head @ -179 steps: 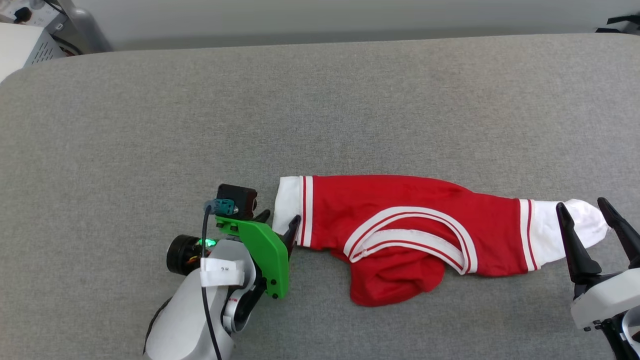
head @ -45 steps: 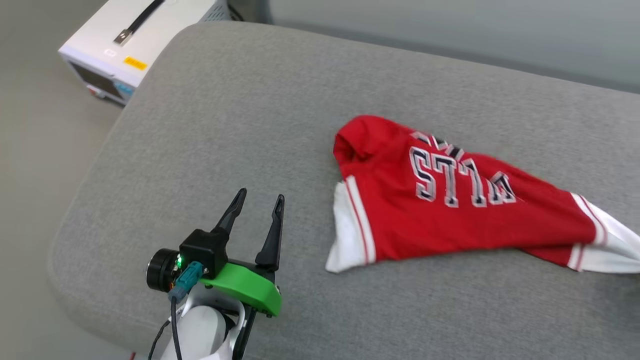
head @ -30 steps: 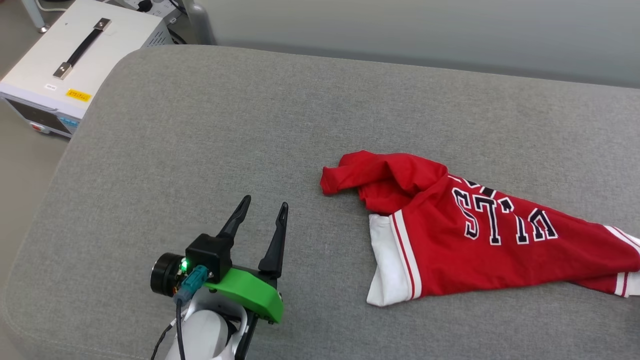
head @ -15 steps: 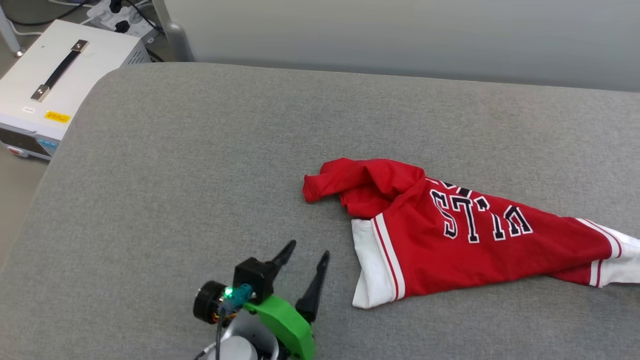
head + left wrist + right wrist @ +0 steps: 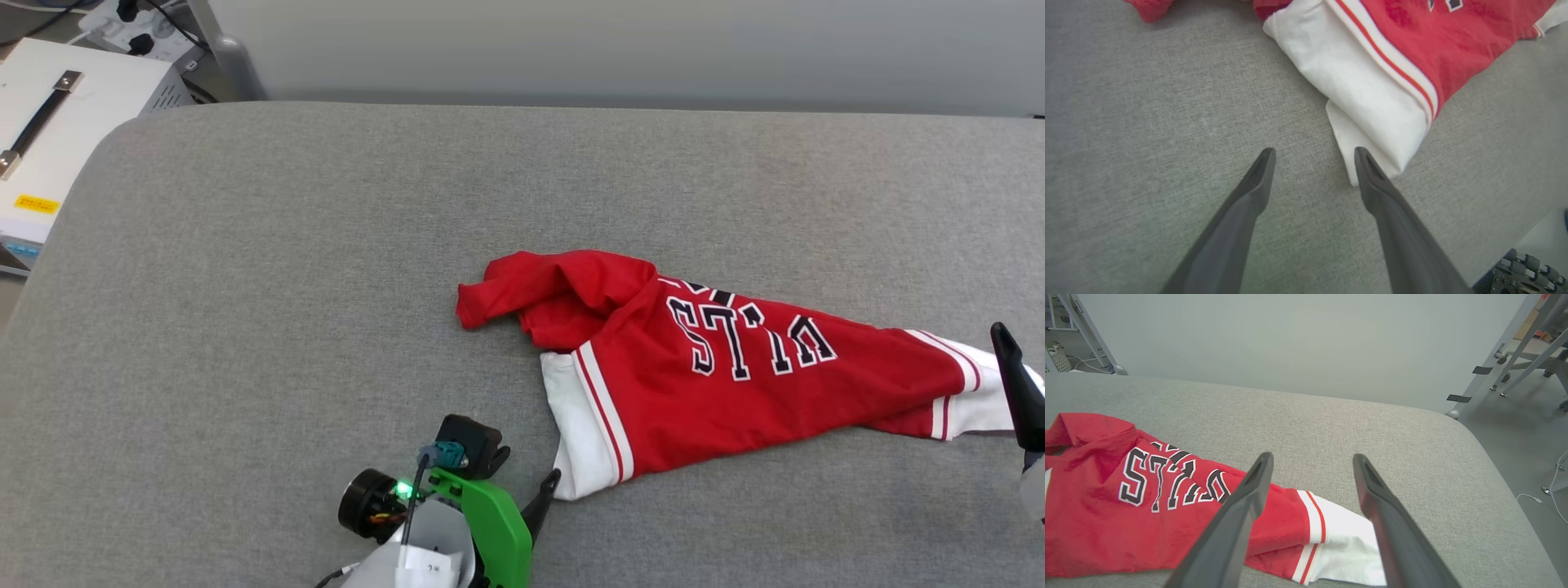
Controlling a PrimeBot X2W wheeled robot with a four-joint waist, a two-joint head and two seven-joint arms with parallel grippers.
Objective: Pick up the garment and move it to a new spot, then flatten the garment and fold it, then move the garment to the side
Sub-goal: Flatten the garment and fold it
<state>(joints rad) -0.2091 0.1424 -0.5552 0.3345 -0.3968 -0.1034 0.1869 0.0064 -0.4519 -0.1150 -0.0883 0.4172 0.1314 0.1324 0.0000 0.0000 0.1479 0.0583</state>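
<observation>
Keeps the right pincer (image 5: 1311,457) spread wide, empty. Leaves the shirt (image 5: 718,367) rumpled on the worktop (image 5: 286,245), print up. Noses the left pincer (image 5: 1312,153), open too, up to a white sleeve (image 5: 1363,94). Moving probably done, flattening next.

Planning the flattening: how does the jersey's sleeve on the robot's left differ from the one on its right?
The left sleeve, beside the left gripper, lies broad and flat; the right sleeve, by the right gripper, is narrower and bunched. The left sleeve's striped trim runs long and straight; the right sleeve's is short and kinked. Both are white with red-striped trim, resting ungripped on the grey cushion.
</observation>
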